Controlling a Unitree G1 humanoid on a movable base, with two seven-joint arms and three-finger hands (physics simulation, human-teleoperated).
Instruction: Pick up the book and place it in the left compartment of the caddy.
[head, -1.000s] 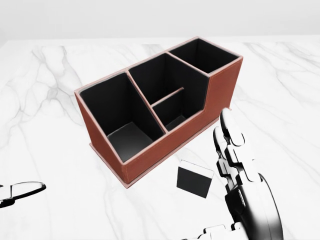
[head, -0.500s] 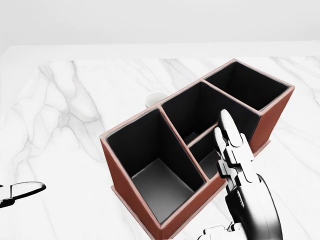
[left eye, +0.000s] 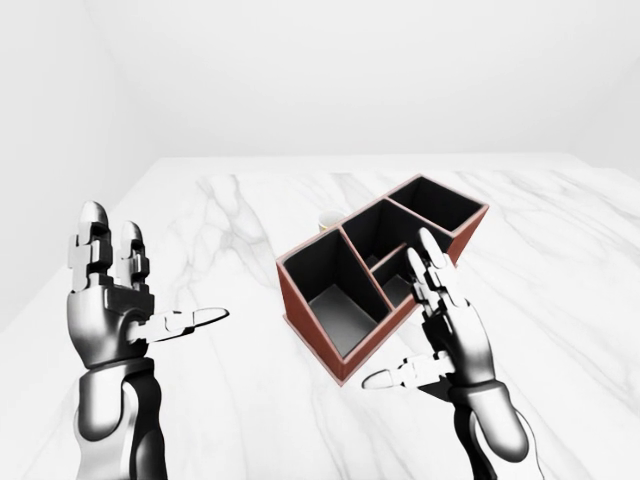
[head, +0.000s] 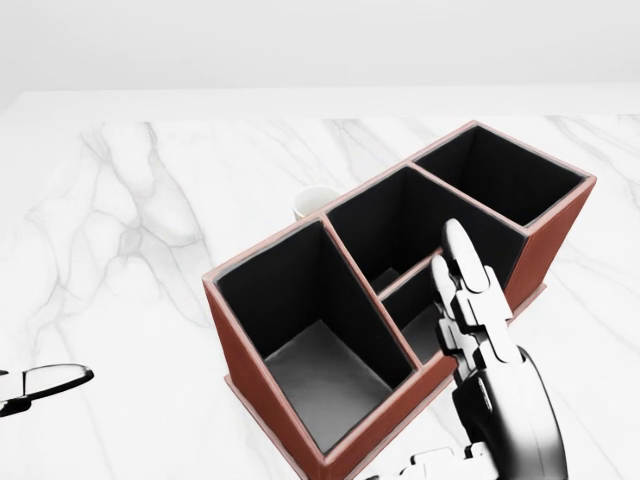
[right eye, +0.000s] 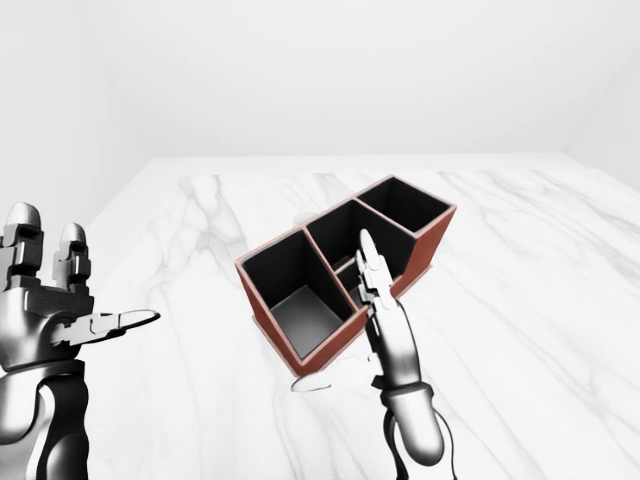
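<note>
I am facing a white marble tabletop (left eye: 230, 400) in a bare white room, both my left hand (left eye: 105, 300) and right hand (left eye: 450, 335) spread wide, holding nothing. The brown caddy (head: 250, 345) is standing mid-table, half hiding a white cup (head: 312, 202); the book is partly showing behind my right hand.

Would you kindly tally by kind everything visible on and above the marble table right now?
Caddy: 1
White cup, partly hidden behind the caddy: 1
Robot hands, left hand and right hand: 2
Book, partly hidden behind the right hand: 1
Total: 5
</note>
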